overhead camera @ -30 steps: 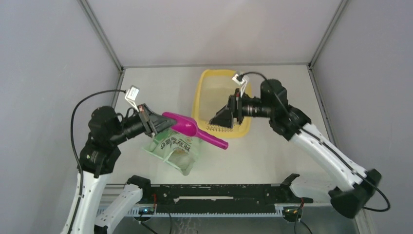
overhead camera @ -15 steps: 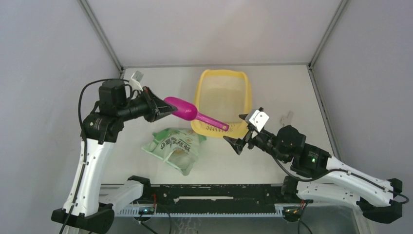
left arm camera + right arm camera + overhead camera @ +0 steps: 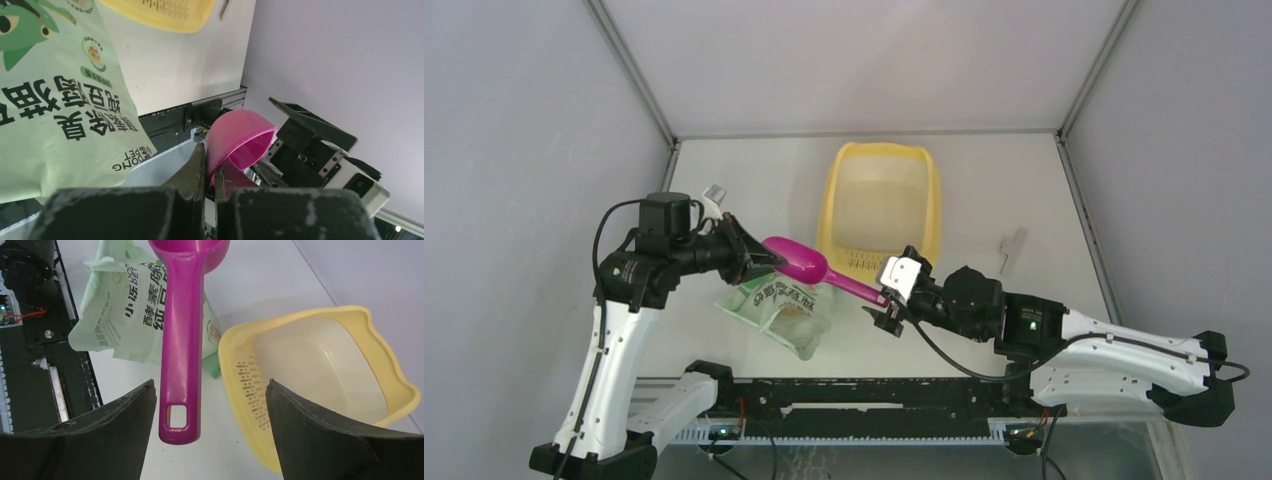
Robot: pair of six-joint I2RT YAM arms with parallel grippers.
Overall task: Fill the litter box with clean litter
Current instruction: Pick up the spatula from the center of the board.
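The yellow litter box (image 3: 828, 215) stands at the table's back centre; its pale inside looks bare (image 3: 320, 365). The clean litter is in its bag. My left gripper (image 3: 759, 258) is shut on the bowl rim of a magenta scoop (image 3: 802, 262), holding it above the light green printed bag (image 3: 776, 305). In the left wrist view the fingers (image 3: 197, 165) pinch the pink bowl (image 3: 240, 140). My right gripper (image 3: 886, 312) is open at the end of the scoop's handle. The handle (image 3: 181, 360) lies between its wide-apart fingers (image 3: 125, 415), nearer the left one, untouched.
A small grey piece (image 3: 1012, 245) lies on the table right of the litter box. A black rail (image 3: 874, 395) runs along the front edge between the arm bases. Grey walls close in on both sides and the back.
My right arm left the litter box, swung down to the front and came in at the scoop's handle end. My left gripper lifted the scoop, then lowered it back over the bag.
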